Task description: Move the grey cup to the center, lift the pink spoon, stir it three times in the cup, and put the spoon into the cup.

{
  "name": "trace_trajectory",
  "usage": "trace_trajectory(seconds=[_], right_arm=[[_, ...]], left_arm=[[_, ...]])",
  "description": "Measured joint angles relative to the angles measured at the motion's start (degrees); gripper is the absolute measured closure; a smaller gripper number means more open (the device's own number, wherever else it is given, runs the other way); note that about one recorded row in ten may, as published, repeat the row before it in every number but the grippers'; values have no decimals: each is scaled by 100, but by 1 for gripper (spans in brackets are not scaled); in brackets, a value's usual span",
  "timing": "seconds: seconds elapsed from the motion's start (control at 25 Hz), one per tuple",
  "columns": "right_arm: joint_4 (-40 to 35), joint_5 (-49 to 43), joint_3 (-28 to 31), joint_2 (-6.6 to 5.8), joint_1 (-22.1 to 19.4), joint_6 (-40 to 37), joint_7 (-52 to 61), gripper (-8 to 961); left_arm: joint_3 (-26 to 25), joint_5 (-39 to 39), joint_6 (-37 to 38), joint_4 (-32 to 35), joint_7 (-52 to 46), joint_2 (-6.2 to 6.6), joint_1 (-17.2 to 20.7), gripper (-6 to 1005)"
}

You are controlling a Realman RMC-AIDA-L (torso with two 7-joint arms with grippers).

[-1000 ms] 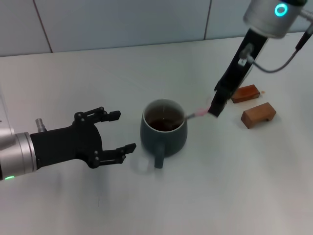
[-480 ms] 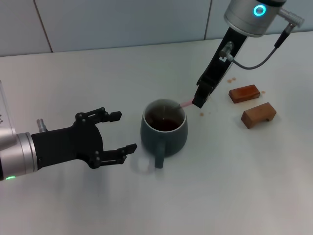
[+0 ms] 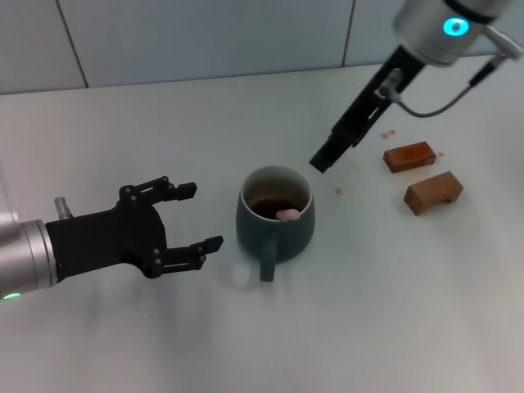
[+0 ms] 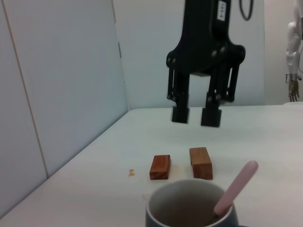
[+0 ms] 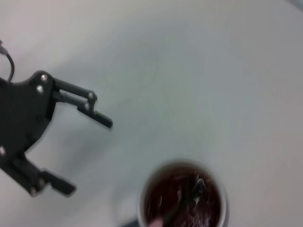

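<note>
The grey cup [image 3: 274, 236] stands mid-table, its handle toward me and brown liquid inside. The pink spoon [image 3: 288, 214] rests in it, and its pale handle [image 4: 236, 188] leans on the rim in the left wrist view. My right gripper [image 3: 321, 160] hangs open and empty above the table, just behind the cup and to its right. The left wrist view shows its two fingers apart [image 4: 195, 115] beyond the cup [image 4: 156, 208]. Left of the cup, a short gap away, my left gripper [image 3: 201, 215] is open and holds nothing. The right wrist view looks down on the cup [image 5: 140, 203] and the left gripper [image 5: 87, 156].
Two brown wooden blocks [image 3: 408, 155] [image 3: 432, 191] lie at the right, also seen as blocks [image 4: 160, 167] [image 4: 200, 162] behind the cup. Small brown drips [image 3: 336, 191] spot the table near them. A grey panelled wall runs along the table's far edge.
The right gripper let go of the spoon, which dropped into the cup, then moved a short way level. The left arm shifted slightly left.
</note>
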Motion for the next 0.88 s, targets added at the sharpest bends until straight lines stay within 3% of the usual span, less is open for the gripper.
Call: trace_trajectory(seconds=[0.04,0.08,0.12,0.16,0.2,0.24,0.4,0.52,0.64,0.88], right_arm=[[0,0,0,0,0,0,0,501],[-365,184,7,30,-263,9,-77,424],[-1212,831,55,91,-986,87,-381,347],[-1212,831,55,91,-986,87,-381,332],[-1870,1682,140,164,-1850,309,-941,318],[-1870,1682,140,164,-1850,309,-941,303],[-2162,3586,239,207,-3600,812,-2651,244],[-1591,4563,429,208,-4446,836,-3784,200],[-702,5088,729,203,-4831,706,-4674,185],[334,5034,1045,193,-4905,597,-5511,185]], left_arm=[[-17,-1,0,0,0,0,4,170],[-27,-1,2,0,0,0,8,170],[-39,0,0,0,0,0,12,170],[-48,-1,2,-2,0,0,15,170],[-57,-1,0,-8,0,1,18,170],[-65,-1,0,-30,0,0,20,170],[-80,0,-4,-66,-24,0,36,170],[-95,0,-7,-88,-52,0,56,170],[-102,-2,-9,-144,-58,-1,57,170],[-105,-7,-169,-386,-61,-9,58,170]])
